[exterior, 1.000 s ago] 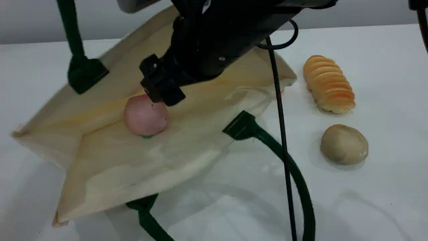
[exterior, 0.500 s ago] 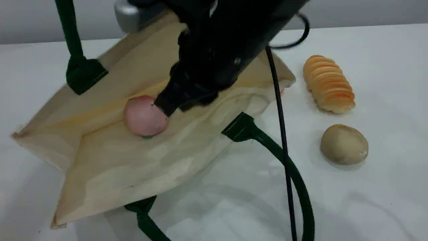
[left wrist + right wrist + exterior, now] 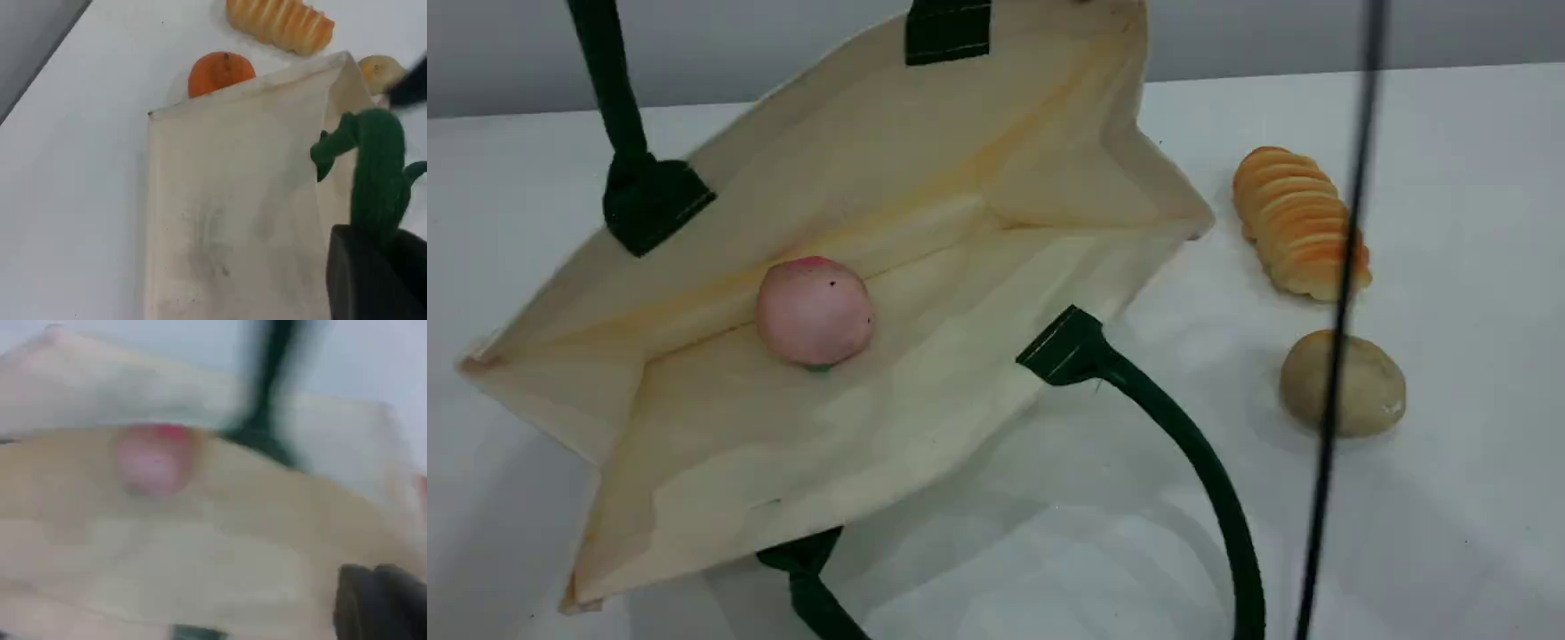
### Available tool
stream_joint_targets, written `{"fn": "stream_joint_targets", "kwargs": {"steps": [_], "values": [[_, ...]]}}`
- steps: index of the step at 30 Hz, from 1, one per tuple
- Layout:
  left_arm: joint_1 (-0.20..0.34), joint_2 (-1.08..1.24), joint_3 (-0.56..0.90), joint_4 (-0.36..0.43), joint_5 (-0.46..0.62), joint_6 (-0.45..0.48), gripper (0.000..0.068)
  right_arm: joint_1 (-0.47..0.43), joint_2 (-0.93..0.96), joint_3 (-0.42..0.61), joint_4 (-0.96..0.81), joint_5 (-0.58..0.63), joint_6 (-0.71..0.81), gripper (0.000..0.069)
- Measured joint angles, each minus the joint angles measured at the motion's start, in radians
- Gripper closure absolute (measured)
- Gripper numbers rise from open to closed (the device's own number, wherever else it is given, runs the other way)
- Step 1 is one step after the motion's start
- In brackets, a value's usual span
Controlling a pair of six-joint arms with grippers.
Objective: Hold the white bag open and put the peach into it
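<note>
Right arm and its fingers, which hung over the peach [image 3: 815,311] one second ago, have left the scene view; only its dark cable [image 3: 1343,338] crosses that view now. The right wrist view is blurred, but it shows the right gripper [image 3: 380,603] with its fingers clenched and empty, apart from the peach and looking back at it across the cloth.

The left gripper [image 3: 373,267] has its fingers clamped on the upper green handle [image 3: 377,170] of the white bag [image 3: 925,231], lifting the upper wall so that the mouth gapes.

Position of the task object: the peach rests inside the bag, on the lower wall beside the inner fold, well back from the open rim. Nothing touches it.

Judgement: the placing step appears complete, and the right arm is clearing out. What remains, if anything, is letting go of the handle.

Outside the bag, on the table [image 3: 1449,533]: a ridged orange-yellow item [image 3: 1294,213], a tan potato-like lump [image 3: 1369,387], and, in the left wrist view only, an orange fruit [image 3: 220,72] behind the bag.
</note>
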Motion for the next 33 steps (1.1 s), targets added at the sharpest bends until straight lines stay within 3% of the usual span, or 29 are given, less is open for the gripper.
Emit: {"fn": "stream_joint_targets", "kwargs": {"steps": [8,16,19,26,29,33], "values": [[0.000,0.000,0.000,-0.002,0.000,0.000,0.0593,-0.214,-0.110,0.001,-0.162,0.077,0.185,0.0682],[0.000,0.000,0.000,-0.003,0.000,0.000,0.0575,-0.234,-0.114,0.001,-0.162,0.094,0.188,0.0682],[0.000,0.000,0.000,-0.008,-0.002,0.000,0.0508,-0.234,-0.114,0.001,-0.162,0.105,0.188,0.0682],[0.000,0.000,0.000,-0.007,-0.003,0.000,0.0206,-0.234,-0.113,0.001,-0.162,0.124,0.188,0.0682],[0.000,0.000,0.000,-0.005,-0.003,0.000,0.0170,-0.234,-0.113,0.001,-0.162,0.124,0.188,0.0682],[0.000,0.000,0.000,-0.003,-0.002,-0.003,0.0196,-0.234,-0.113,0.001,-0.162,0.134,0.188,0.0682]]}}
